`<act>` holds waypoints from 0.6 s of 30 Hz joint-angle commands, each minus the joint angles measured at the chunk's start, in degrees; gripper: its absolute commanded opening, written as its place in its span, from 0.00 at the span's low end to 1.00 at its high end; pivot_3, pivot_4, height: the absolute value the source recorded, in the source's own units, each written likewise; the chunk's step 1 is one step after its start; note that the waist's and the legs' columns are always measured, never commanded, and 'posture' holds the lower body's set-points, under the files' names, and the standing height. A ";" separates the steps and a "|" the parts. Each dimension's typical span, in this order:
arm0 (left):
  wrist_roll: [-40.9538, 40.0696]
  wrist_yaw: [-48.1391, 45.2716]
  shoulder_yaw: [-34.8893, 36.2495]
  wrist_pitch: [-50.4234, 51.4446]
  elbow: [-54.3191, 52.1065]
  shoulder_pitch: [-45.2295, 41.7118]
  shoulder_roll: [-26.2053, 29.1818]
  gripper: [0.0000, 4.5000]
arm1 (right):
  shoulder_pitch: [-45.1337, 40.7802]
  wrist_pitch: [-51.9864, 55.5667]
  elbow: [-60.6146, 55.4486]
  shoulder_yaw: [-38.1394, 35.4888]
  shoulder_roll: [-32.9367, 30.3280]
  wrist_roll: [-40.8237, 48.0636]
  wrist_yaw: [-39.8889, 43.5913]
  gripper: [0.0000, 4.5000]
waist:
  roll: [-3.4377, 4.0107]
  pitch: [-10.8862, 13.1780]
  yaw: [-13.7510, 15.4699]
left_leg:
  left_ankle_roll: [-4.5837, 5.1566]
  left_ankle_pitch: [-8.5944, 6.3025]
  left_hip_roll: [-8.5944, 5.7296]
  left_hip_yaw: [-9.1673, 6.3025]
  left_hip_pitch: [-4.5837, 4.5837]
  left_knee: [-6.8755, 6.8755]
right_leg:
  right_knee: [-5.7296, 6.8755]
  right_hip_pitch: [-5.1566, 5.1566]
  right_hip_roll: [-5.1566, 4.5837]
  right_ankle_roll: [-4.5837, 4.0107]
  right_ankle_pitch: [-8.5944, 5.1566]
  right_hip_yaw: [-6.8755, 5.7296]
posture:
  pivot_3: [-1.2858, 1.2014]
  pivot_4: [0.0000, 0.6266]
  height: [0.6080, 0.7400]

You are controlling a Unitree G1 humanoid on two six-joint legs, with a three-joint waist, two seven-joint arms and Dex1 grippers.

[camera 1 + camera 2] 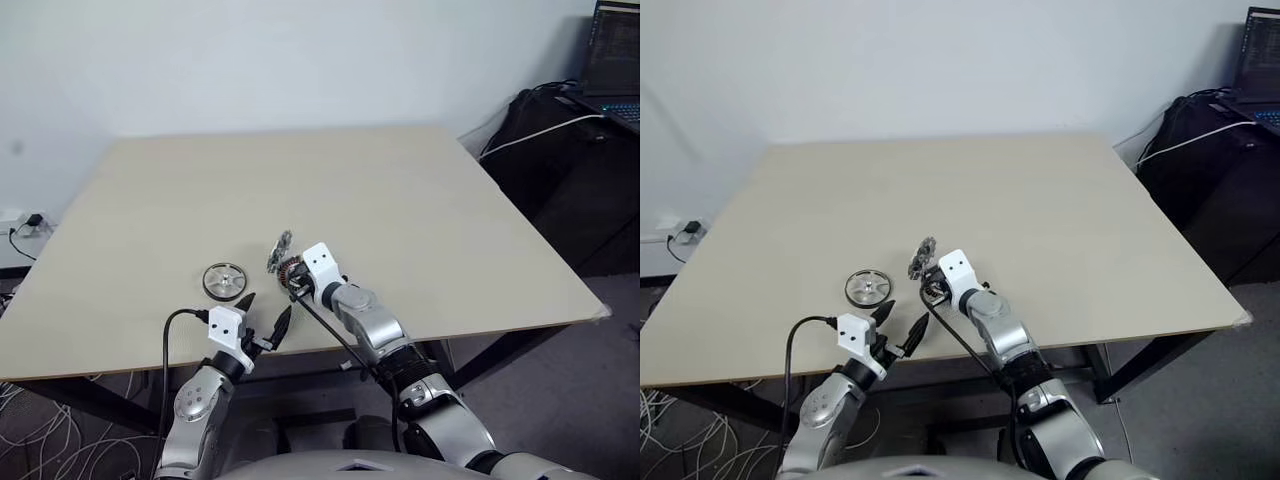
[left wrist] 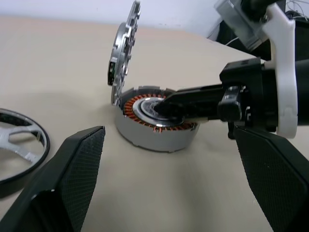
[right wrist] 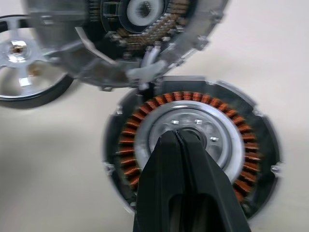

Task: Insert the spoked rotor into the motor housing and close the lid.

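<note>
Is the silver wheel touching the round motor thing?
Apart. The left wrist view shows bare table between the rotor and the housing.

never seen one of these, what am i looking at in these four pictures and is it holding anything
A two-armed robot stands at a table. Two pictures look down from its head; the other two come from cameras on its wrists.

On the table lie a silver spoked rotor and a round motor housing with copper windings. Its lid stands open, tilted up at the housing's far edge.

The left gripper is open and holds nothing. The right gripper is shut, its tip at the housing's pale centre, gripping nothing that I can see.
</note>
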 commanded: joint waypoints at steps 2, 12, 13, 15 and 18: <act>-0.07 0.24 -0.42 0.24 -3.79 0.09 -0.07 1.00 | 0.35 -0.47 -2.43 0.35 0.81 0.25 0.30 0.01 | 0.00 0.00 0.07 | 0.00 0.00 0.00 0.00 0.00 0.00 | 0.00 0.00 -0.01 0.00 0.00 0.00 | 0.52 0.00 1.00; 1.16 4.65 1.10 2.98 -4.13 -0.20 -0.94 1.00 | 10.30 -1.11 -23.68 0.40 -4.26 2.76 3.96 0.01 | -0.03 0.03 0.75 | 0.00 -0.01 -0.03 -0.01 -0.10 -0.04 | -0.10 -0.06 -0.10 0.00 0.00 -0.01 | 0.52 0.00 1.00; 1.03 5.47 1.39 3.91 -4.27 -0.23 -1.09 1.00 | 11.53 -0.86 -25.79 0.48 -4.80 3.22 4.52 0.01 | -0.04 0.04 0.83 | 0.00 -0.01 -0.03 -0.01 -0.10 -0.06 | -0.11 -0.06 -0.10 0.00 -0.01 -0.01 | 0.52 0.00 1.00; -0.27 7.59 2.58 7.94 -5.23 -0.27 -1.60 1.00 | 14.87 -0.10 -30.94 0.22 -6.39 4.16 5.34 0.01 | -0.11 0.08 0.87 | 0.00 -0.01 -0.02 -0.02 -0.09 -0.07 | -0.11 -0.06 -0.09 0.01 -0.01 -0.02 | 0.52 0.00 1.00; -6.79 6.97 5.48 12.11 -6.43 0.50 -2.77 1.00 | 22.95 2.10 -41.11 -2.42 -9.36 7.47 6.01 0.01 | -0.24 0.14 1.12 | 0.00 -0.01 -0.02 -0.07 -0.10 -0.07 | -0.11 -0.04 -0.10 0.02 -0.03 -0.06 | 0.52 0.00 1.00</act>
